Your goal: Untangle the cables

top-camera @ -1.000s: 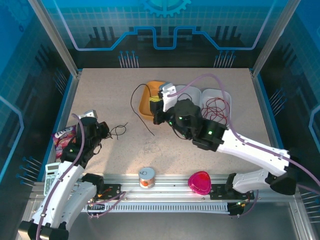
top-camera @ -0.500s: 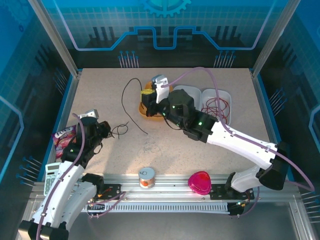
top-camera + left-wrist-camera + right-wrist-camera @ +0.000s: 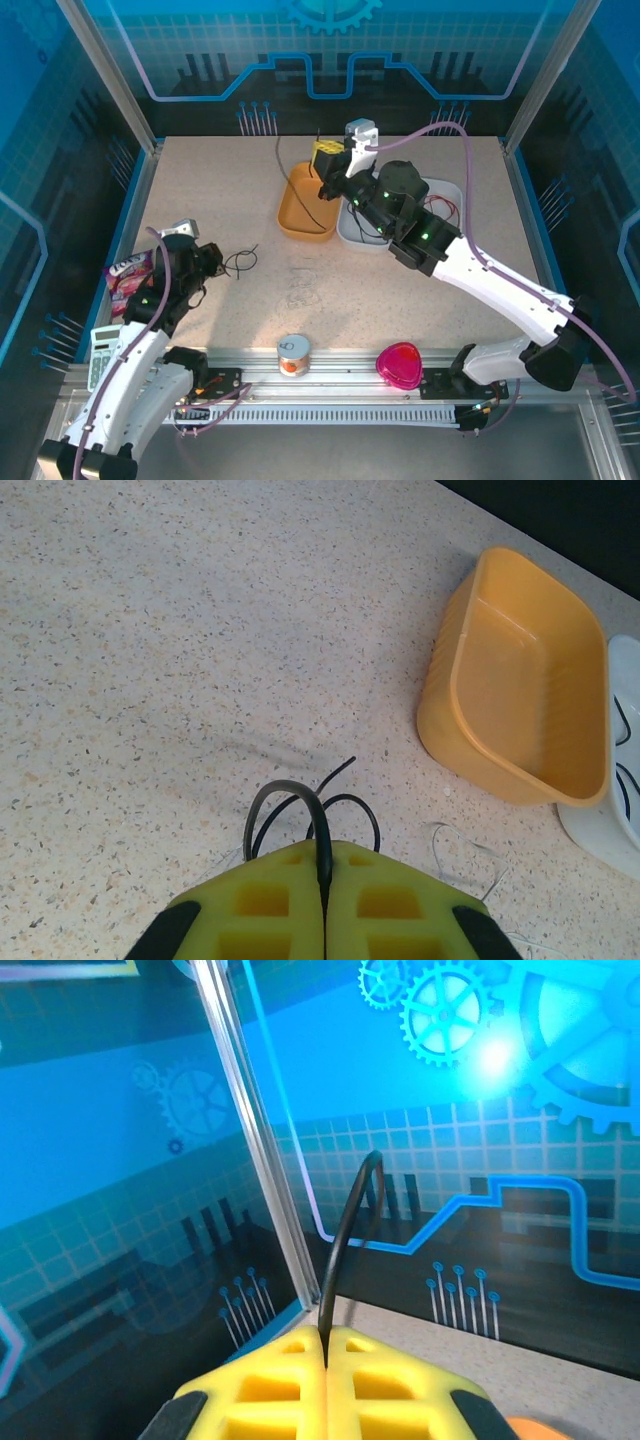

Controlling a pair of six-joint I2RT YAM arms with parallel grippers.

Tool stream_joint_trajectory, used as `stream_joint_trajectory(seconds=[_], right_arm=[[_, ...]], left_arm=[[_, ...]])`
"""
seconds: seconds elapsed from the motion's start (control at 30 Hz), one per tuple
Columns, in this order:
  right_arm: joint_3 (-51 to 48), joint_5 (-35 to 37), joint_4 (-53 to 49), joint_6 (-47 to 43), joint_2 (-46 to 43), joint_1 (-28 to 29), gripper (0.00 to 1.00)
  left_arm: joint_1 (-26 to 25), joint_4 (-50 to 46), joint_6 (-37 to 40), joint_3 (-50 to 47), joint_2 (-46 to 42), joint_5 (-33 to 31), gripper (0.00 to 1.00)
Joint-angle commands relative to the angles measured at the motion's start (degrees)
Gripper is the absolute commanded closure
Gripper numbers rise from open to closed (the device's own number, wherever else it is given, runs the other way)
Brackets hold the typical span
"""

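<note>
Black cable (image 3: 340,1240): pinched between the shut fingers of the right gripper (image 3: 327,1348), raised above the far edge of the tabletop (image 3: 200,190), over the far end of the orange bin (image 3: 300,222); the free end arcs up out of the fingers and the rest appears to hang down toward the bin.

Black loops (image 3: 285,784): nipped in the closed left gripper (image 3: 323,880), lying on the tabletop near its left edge at mid-depth; cannot tell whether these belong to the same wire.

Red cable (image 3: 440,212): coiled in the white tray (image 3: 458,195) toward the far right corner.

Pale cable (image 3: 452,830): loose on the tabletop just right of the loops, apart from both grippers.

Step in hand, judged: laying the black cable out on its own. To do it well:
- lift slowly so the tail drags free of the bin wall rather than tipping it
- watch for loops tightening into a knot
- left grip acts as anchor; no pulling there

In the way: bin and tray sit directly under the right arm; the pale cable lies close to the loops and may get swept along.

Along the near edge, clear of the work: tin can (image 3: 293,354); pink dish (image 3: 400,364); calculator (image 3: 104,350); packet (image 3: 125,275) at the left edge.
</note>
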Motion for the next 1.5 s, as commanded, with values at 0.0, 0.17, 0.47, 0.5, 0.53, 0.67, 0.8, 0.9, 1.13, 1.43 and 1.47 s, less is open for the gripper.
stream_joint_trajectory(seconds=[0.0, 0.17, 0.47, 0.5, 0.53, 0.67, 0.8, 0.9, 1.13, 1.43, 1.47], right_arm=[[-0.71, 6.33, -2.07, -2.58, -3.44, -0.35, 1.00], [-0.45, 11.48, -8.98, -2.22, -4.97, -1.90, 1.00], [-0.04, 12.22, -20.10, 3.52, -4.88, -9.65, 1.00], [-0.21, 11.97, -20.17, 3.70, -4.97, -10.35, 1.00], [-0.39, 11.85, -20.20, 3.77, -5.07, -10.87, 1.00], [-0.40, 11.40, -20.63, 3.93, -4.47, -13.02, 1.00], [-0.40, 10.82, -20.69, 4.34, -2.99, -15.05, 1.00], [-0.41, 9.80, -20.32, 4.89, -1.74, -16.39, 1.00], [-0.06, 9.24, -17.91, 5.54, 2.86, -18.59, 1.00], [3.01, 10.93, -21.07, 8.87, 10.99, -20.03, 1.00], [3.69, 11.97, -22.69, 9.39, 11.79, -20.27, 1.00]], left_arm=[[0.55, 0.36, 0.44, -0.57, -0.58, 0.25, 1.00], [0.54, 0.65, 0.26, -0.74, -0.27, 0.60, 1.00], [0.56, 0.96, 0.53, -0.70, -0.14, 1.04, 1.00], [0.57, 0.95, 0.61, -0.74, -0.14, 1.02, 1.00], [0.60, 0.98, 0.62, -0.83, -0.14, 1.04, 1.00], [0.56, 1.00, 0.65, -1.01, -0.13, 1.21, 1.00], [0.54, 1.05, 0.67, -1.10, -0.18, 1.37, 1.00], [0.55, 1.05, 0.73, -1.16, -0.27, 1.56, 1.00], [0.54, 1.72, 0.56, -1.62, 0.03, 1.90, 1.00], [0.61, 1.40, 0.69, -1.54, 0.20, 1.96, 1.00], [0.57, 1.32, 0.69, -1.54, 0.13, 2.01, 1.00]])
